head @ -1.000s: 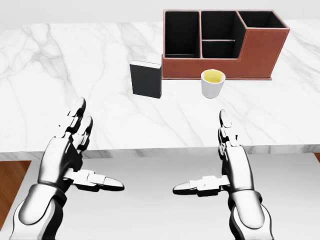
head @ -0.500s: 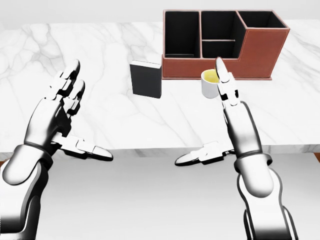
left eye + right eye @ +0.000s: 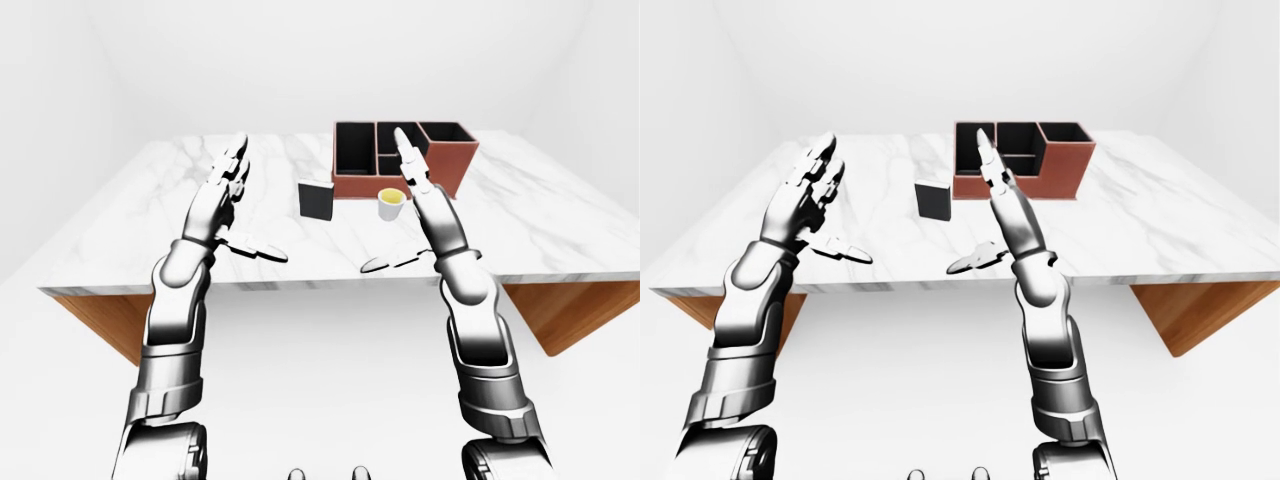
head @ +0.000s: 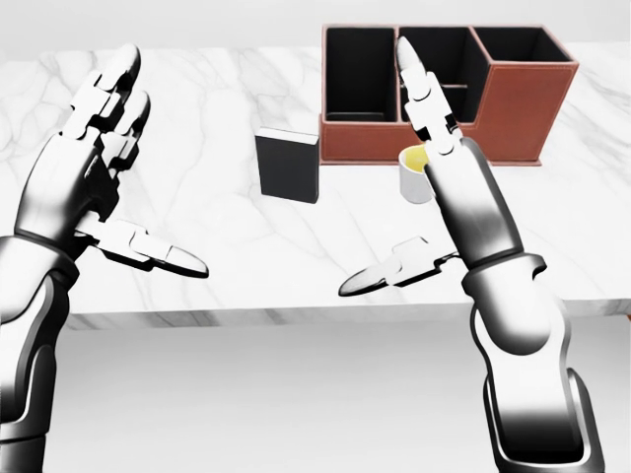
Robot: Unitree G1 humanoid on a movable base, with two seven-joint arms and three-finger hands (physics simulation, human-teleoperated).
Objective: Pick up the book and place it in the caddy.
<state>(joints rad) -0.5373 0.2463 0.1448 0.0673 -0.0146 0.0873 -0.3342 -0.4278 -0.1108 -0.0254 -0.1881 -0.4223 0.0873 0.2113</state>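
We see the dark book [image 4: 288, 166] standing upright on the table [image 4: 227, 227] just left of the caddy [image 4: 493, 118], between our two raised, open, empty hands, with the right hand [image 4: 434, 197] judged somewhat nearer than the left hand [image 4: 94, 168].

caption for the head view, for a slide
Both open hands, left hand and right hand, raised over the marble table; book upright beside the caddy.
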